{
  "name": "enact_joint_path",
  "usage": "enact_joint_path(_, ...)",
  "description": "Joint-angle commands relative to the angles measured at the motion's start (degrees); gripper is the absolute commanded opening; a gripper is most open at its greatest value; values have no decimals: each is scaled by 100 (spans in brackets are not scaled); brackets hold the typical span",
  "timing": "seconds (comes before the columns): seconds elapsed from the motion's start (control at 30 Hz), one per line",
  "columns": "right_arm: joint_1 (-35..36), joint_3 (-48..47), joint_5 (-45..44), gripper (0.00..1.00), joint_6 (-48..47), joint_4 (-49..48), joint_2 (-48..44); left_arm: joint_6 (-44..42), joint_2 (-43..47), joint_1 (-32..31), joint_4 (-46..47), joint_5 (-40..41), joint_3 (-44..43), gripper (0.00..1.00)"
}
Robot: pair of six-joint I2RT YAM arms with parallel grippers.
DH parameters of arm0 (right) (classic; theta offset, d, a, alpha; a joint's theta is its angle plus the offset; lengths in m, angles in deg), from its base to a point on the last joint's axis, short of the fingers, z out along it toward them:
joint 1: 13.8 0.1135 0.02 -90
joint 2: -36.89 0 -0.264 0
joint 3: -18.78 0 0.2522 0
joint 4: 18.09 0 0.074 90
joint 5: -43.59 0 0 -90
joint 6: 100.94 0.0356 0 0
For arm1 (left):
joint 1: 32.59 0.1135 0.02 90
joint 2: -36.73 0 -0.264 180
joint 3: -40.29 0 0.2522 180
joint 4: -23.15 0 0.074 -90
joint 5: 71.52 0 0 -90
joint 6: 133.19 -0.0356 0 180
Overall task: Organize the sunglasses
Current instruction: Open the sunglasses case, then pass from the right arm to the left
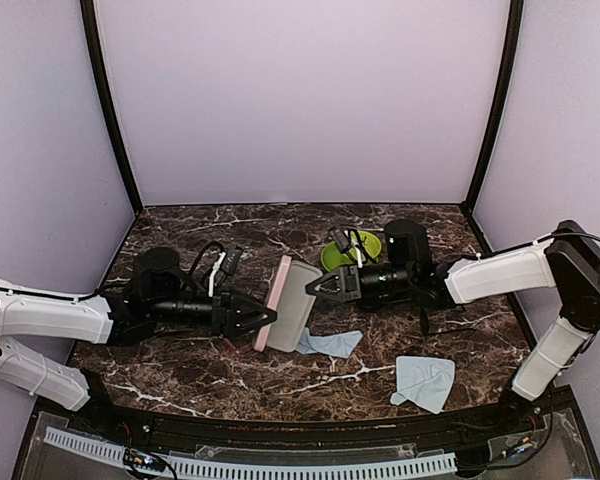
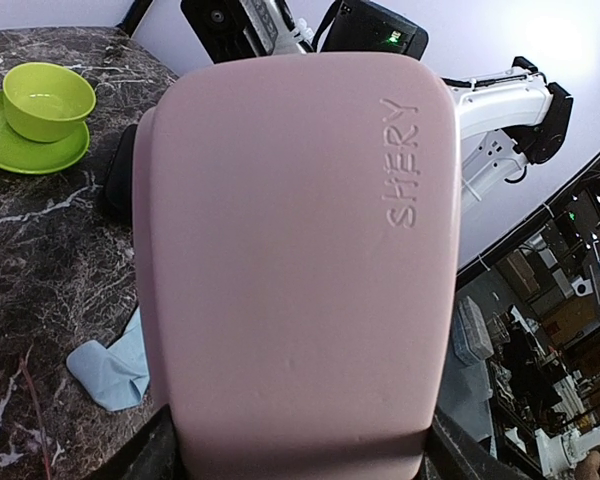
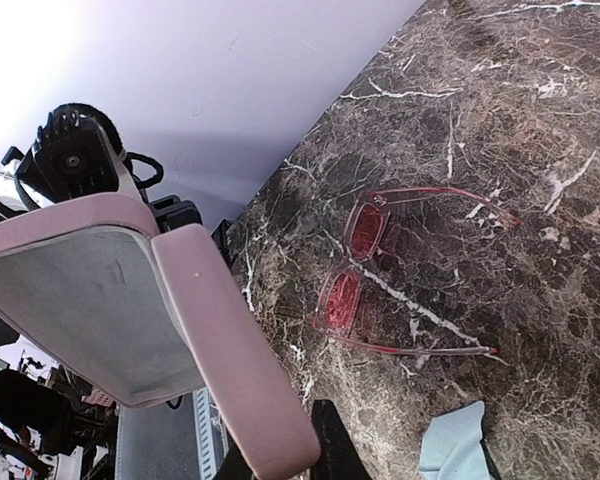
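The pink rectangular case [image 1: 292, 300] is held open above the table between both grippers. My left gripper [image 1: 260, 320] is shut on its body; in the left wrist view the case [image 2: 295, 230] fills the frame, with a finger on each side at the bottom. My right gripper [image 1: 316, 285] is shut on the edge of the other half, and the right wrist view shows its pink rim [image 3: 230, 350] and grey lining [image 3: 80, 300]. The red-pink sunglasses [image 3: 380, 270] lie unfolded on the marble below the case. The black wire-frame pair is partly hidden under my right arm.
A green bowl on a green plate [image 1: 365, 248] stands behind the right gripper and also shows in the left wrist view [image 2: 48, 100]. A black oval case [image 2: 115, 185] lies beside it. Two blue cloths [image 1: 332, 343] [image 1: 423, 380] lie at the front.
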Motion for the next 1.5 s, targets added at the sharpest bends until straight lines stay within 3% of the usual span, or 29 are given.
enact_joint_path(0.0, -338, -71, -434, 0, -217, 545, -165, 125, 472, 211, -454, 471, 91, 61)
enact_joint_path(0.23, -352, -182, -519, 0, -241, 855, -119, -5, 616, 220, -861, 663, 77, 68)
enact_joint_path(0.57, -352, -520, -1161, 0, 235, 1614, 33, -421, 548, 214, -1619, 989, -256, 97)
enact_joint_path(0.7, -347, -553, -1408, 0, 396, 1744, 55, -507, 490, 143, -1666, 1147, -355, 99)
enact_joint_path(0.97, -341, -471, -1506, 0, 971, 1436, 106, -1125, -68, -502, -2547, 2496, -1270, 96)
enact_joint_path(1.23, -343, -387, -1578, 0, 1144, 1463, -43, -1608, -996, -920, -3337, 3543, -2251, 80)
enact_joint_path(1.47, -351, -115, -1736, 0, 1579, 1095, -124, -1863, -1498, -998, -3416, 3622, -2653, 66)
